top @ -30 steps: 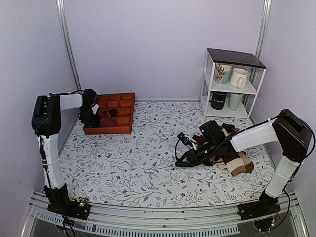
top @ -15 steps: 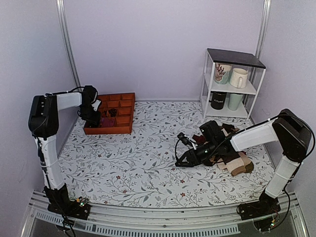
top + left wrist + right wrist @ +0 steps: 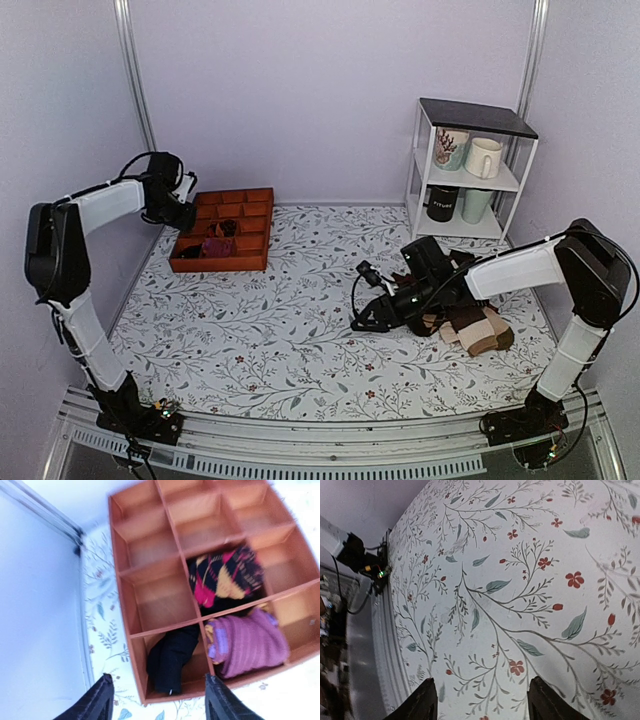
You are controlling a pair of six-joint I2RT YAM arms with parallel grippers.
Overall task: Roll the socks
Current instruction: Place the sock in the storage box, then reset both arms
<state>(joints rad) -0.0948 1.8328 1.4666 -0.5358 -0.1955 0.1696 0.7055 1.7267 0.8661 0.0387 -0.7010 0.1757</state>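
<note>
While the left arm [image 3: 105,197] hangs raised by the left side of the orange tray [image 3: 222,266], the top view has the right arm [image 3: 510,270] stretched low over the tabletop [image 3: 270,340], its tip near the loose pile [image 3: 478,328] of socks at right. Left wrist view: left fingers [image 3: 96,704] spread wide, nothing between them. Below them the black socks [image 3: 170,660] sit bundled in the tray's corner compartment, stripes not visible, next to a purple roll [image 3: 247,642] and a patterned roll [image 3: 225,575]. Judgement: the deposit looks done and the step in hand is clearing away. Lift straight and keep the tips above the dividers, so the bundle is not snagged or loosened. Right wrist view: right fingers [image 3: 422,702] also parted and empty, only floral cloth between them. If another pair is next, come in flat at the pile's edge and take both layers. Against a second ago: the left arm has risen and swung back-left off the tray, and the right arm's tip has barely moved. Pile and tray unmoved.
</note>
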